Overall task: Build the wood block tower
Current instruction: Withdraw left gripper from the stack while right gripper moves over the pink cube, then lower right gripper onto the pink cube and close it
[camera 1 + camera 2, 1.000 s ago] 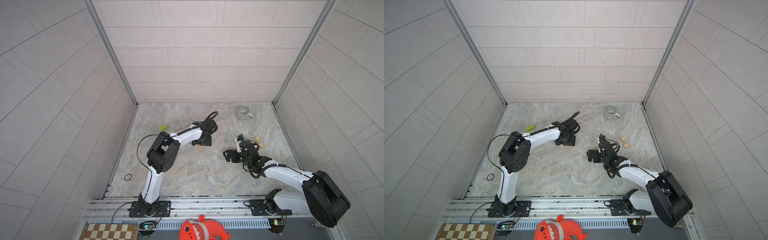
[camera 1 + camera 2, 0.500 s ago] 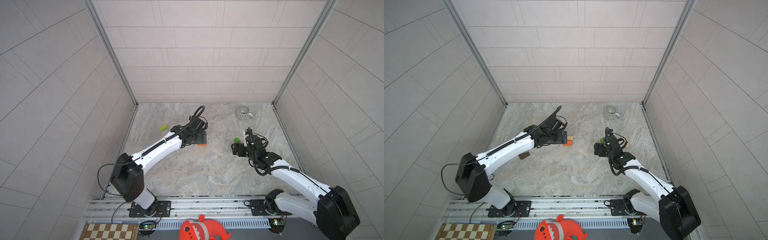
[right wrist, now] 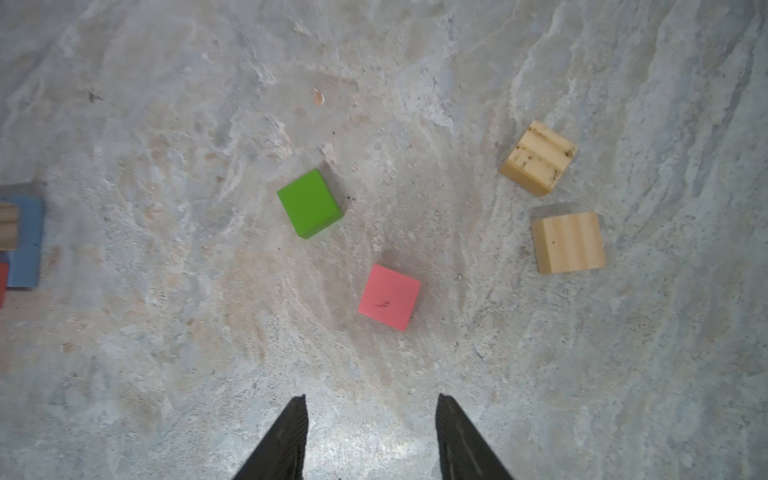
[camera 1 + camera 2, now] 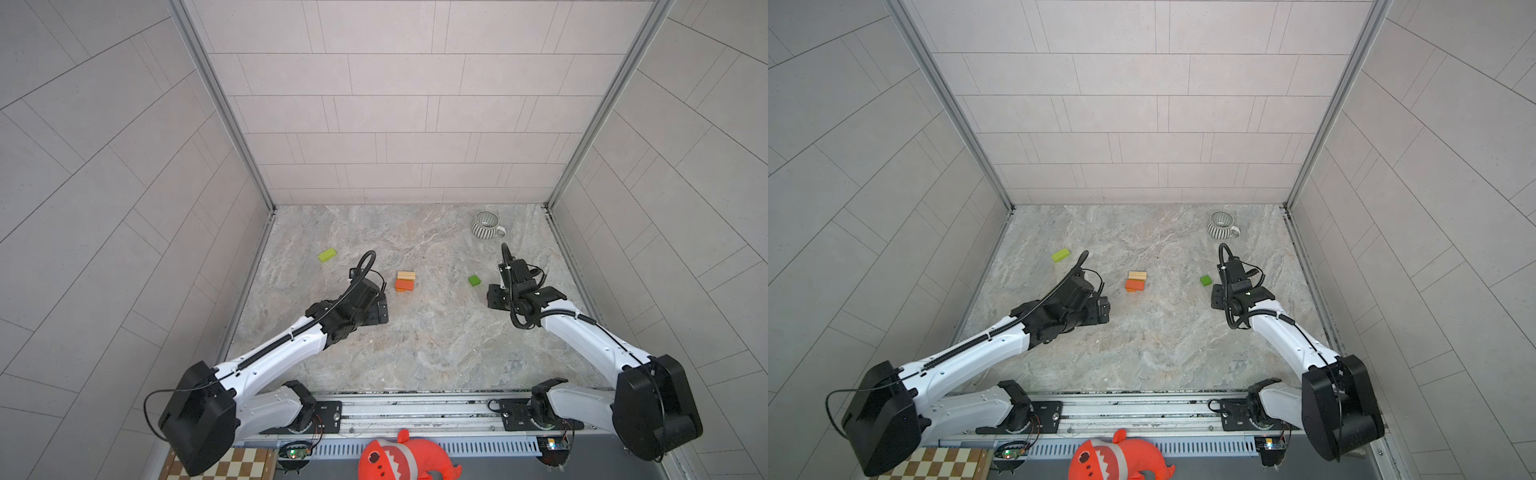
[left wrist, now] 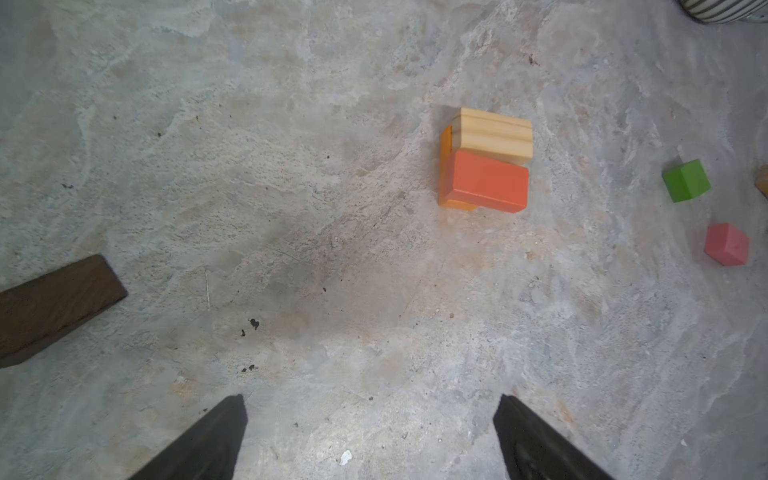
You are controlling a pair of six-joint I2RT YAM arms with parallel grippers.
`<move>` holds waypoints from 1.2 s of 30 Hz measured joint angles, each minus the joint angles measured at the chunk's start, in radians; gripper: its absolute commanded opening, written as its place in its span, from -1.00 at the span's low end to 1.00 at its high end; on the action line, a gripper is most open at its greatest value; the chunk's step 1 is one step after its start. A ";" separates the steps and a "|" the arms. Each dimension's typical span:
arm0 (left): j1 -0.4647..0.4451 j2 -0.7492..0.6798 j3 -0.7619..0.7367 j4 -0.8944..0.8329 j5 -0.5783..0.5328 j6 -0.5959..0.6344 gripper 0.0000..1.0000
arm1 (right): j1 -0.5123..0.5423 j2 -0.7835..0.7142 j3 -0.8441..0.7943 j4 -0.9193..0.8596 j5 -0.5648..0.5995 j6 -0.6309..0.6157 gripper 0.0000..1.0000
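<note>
Left arm's backed off the stack [image 4: 405, 281] since half a sec ago. Left jaws are spread wide and empty, so that placement's done. The tan block [image 5: 494, 133] and red-orange block [image 5: 486, 180] sit side by side on an orange block [image 5: 446, 174], mid-tabletop [image 4: 415, 345]. Right jaws have narrowed but are still apart, nothing btwn them. The pink cube [image 3: 389, 297] is just ahead and the green cube [image 3: 309, 203] beyond it, unmoved. My read: tower's barely begun, and the next piece prob. comes from my right side, pink first.
</note>
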 measured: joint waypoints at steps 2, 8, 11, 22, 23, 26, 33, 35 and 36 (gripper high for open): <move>0.000 -0.018 -0.040 0.024 0.000 0.000 1.00 | -0.005 0.040 0.014 -0.009 0.008 0.000 0.19; 0.000 -0.055 -0.116 0.078 -0.017 0.011 1.00 | -0.006 0.181 0.093 -0.034 0.037 0.022 0.32; 0.000 -0.063 -0.148 0.092 -0.019 0.012 1.00 | -0.013 0.264 0.145 -0.050 0.046 0.038 0.31; 0.000 -0.132 -0.193 0.136 -0.005 0.007 1.00 | -0.025 0.417 0.270 -0.072 0.060 0.067 0.10; 0.000 -0.136 -0.195 0.141 -0.006 0.007 1.00 | -0.025 0.425 0.277 -0.072 0.059 0.067 0.08; 0.000 -0.140 -0.203 0.153 -0.008 0.003 1.00 | -0.025 0.449 0.284 -0.071 0.056 0.070 0.01; 0.000 -0.127 -0.213 0.168 -0.007 -0.001 1.00 | -0.025 0.474 0.274 -0.071 0.039 0.080 -0.19; 0.000 -0.126 -0.213 0.168 -0.007 -0.003 1.00 | -0.025 0.474 0.271 -0.069 0.034 0.082 -0.31; 0.000 -0.126 -0.213 0.169 -0.008 -0.003 1.00 | -0.025 0.474 0.270 -0.068 0.030 0.082 -0.38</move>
